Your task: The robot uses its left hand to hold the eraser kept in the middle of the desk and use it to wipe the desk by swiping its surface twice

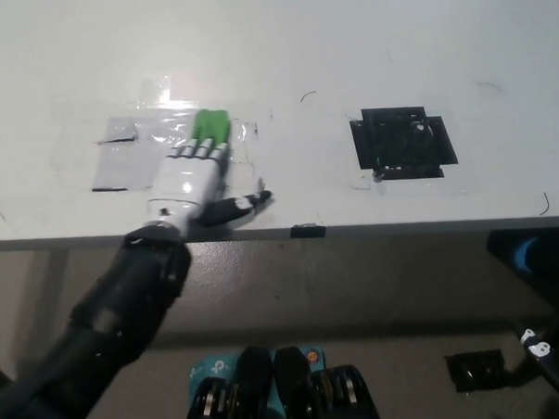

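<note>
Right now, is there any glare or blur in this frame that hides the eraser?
Head view: glare whitens the taped plastic patch beside the left hand; the green eraser stays readable, though the whole view is soft and edges lack detail.

Desk layout, head view
L hand (190, 180) w/ eraser (211, 127) on taped patch (161, 151), desk (361, 46) left; marked square (402, 142) well apart to right.
</note>
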`<state>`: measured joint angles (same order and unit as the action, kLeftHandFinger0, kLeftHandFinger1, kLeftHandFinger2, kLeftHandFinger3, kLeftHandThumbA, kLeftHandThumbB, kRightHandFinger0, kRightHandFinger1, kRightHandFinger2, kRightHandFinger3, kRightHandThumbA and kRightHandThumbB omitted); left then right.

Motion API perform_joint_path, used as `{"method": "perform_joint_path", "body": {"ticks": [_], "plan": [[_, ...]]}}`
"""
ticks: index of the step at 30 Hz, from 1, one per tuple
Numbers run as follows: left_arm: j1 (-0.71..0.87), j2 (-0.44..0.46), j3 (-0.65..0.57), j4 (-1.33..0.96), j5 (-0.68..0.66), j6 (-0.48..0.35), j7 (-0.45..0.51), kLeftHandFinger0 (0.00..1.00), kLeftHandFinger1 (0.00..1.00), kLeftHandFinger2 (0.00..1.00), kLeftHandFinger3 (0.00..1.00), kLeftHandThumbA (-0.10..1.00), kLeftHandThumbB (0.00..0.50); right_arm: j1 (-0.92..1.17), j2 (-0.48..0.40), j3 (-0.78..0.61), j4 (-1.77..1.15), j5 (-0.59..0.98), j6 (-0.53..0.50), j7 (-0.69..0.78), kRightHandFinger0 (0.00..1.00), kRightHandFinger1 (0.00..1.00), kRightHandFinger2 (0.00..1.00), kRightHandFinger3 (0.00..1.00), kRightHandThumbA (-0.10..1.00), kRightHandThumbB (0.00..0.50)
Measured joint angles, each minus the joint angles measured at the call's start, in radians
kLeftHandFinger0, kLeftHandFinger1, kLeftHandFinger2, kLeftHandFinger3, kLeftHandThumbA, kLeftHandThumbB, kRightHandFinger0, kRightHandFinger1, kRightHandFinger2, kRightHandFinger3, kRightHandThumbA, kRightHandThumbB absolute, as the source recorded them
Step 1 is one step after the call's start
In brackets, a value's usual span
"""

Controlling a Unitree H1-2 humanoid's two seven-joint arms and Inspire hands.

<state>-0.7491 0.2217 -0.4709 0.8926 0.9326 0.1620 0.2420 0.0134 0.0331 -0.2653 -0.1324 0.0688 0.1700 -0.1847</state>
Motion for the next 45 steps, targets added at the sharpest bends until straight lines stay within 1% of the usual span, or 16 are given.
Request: {"method": "perform_joint_path", "body": {"ticks": [4,7,11,12,23,25,27,28,29,32,34,37,40,41,42,45], "plan": [[0.021,0.026,0.028,-0.009,-0.008,-0.003,0.013,1.0,1.0,1.0,1.0,1.0,0.5,0.001,0.0,-0.003,0.0,0.0,0.0,-0.002,1.0,1.0,1.0,1.0,1.0,0.026],[0.034,0.038,0.047,-0.014,-0.015,-0.005,0.025,1.0,1.0,1.0,1.0,1.0,0.473,0.004,-0.001,-0.003,0.0,0.0,0.0,-0.002,1.0,1.0,1.0,1.0,1.0,0.024],[0.049,0.041,0.062,-0.025,-0.019,-0.005,0.036,1.0,1.0,1.0,1.0,1.0,0.484,0.009,-0.001,-0.004,0.0,0.0,0.0,-0.002,1.0,1.0,1.0,1.0,1.0,0.025],[0.05,0.041,0.064,-0.025,-0.019,-0.005,0.039,1.0,1.0,1.0,1.0,1.0,0.5,0.01,0.0,-0.006,0.0,0.001,0.0,-0.003,1.0,1.0,1.0,1.0,1.0,0.03],[0.056,0.041,0.066,-0.024,-0.019,-0.009,0.059,1.0,1.0,1.0,1.0,1.0,0.5,0.015,0.0,-0.019,0.0,0.002,0.001,-0.007,1.0,1.0,1.0,1.0,1.0,0.051],[0.058,0.041,0.07,-0.026,-0.021,-0.012,0.062,1.0,1.0,1.0,1.0,1.0,0.493,0.015,0.0,-0.019,0.0,0.002,0.001,-0.007,1.0,1.0,1.0,1.0,1.0,0.064],[0.07,0.045,0.076,-0.045,-0.024,-0.014,0.062,1.0,1.0,1.0,1.0,1.0,0.463,0.016,0.0,-0.02,0.0,0.002,0.001,-0.007,1.0,1.0,1.0,1.0,1.0,0.059],[0.078,0.048,0.08,-0.059,-0.027,-0.016,0.063,1.0,1.0,1.0,1.0,1.0,0.447,0.016,0.0,-0.02,0.0,0.002,0.001,-0.007,1.0,1.0,1.0,1.0,1.0,0.07],[0.088,0.052,0.083,-0.077,-0.03,-0.019,0.063,1.0,1.0,1.0,1.0,1.0,0.459,0.016,0.0,-0.021,0.0,0.002,0.001,-0.007,1.0,1.0,1.0,1.0,1.0,0.067],[0.131,0.074,0.1,-0.161,-0.049,-0.035,0.067,1.0,1.0,1.0,1.0,1.0,0.43,0.017,0.0,-0.022,0.0,0.003,0.001,-0.007,1.0,1.0,1.0,1.0,1.0,0.069],[0.156,0.087,0.109,-0.207,-0.062,-0.051,0.075,1.0,1.0,1.0,1.0,1.0,0.377,0.021,-0.001,-0.021,-0.001,0.004,0.001,-0.007,1.0,1.0,1.0,1.0,1.0,0.057],[0.164,0.098,0.152,-0.268,-0.091,-0.073,0.077,1.0,1.0,1.0,1.0,1.0,0.355,0.029,-0.001,-0.021,-0.002,0.008,0.001,-0.007,1.0,1.0,1.0,1.0,1.0,0.06],[0.151,0.113,0.211,-0.375,-0.124,-0.072,0.063,1.0,1.0,1.0,1.0,1.0,0.368,0.029,-0.001,-0.021,-0.002,0.016,0.002,-0.006,1.0,1.0,1.0,1.0,1.0,0.065],[0.141,0.117,0.234,-0.423,-0.138,-0.072,0.058,1.0,1.0,1.0,1.0,1.0,0.34,0.029,-0.001,-0.02,-0.002,0.018,0.002,-0.006,1.0,1.0,1.0,1.0,1.0,0.066],[0.133,0.12,0.251,-0.463,-0.147,-0.072,0.052,1.0,1.0,1.0,1.0,1.0,0.366,0.029,-0.001,-0.02,-0.002,0.019,0.003,-0.006,1.0,1.0,1.0,1.0,1.0,0.072],[0.112,0.122,0.293,-0.591,-0.177,-0.071,0.035,1.0,1.0,1.0,1.0,1.0,0.377,0.03,-0.001,-0.018,-0.002,0.021,0.011,-0.006,1.0,1.0,1.0,1.0,1.0,0.08]]}}
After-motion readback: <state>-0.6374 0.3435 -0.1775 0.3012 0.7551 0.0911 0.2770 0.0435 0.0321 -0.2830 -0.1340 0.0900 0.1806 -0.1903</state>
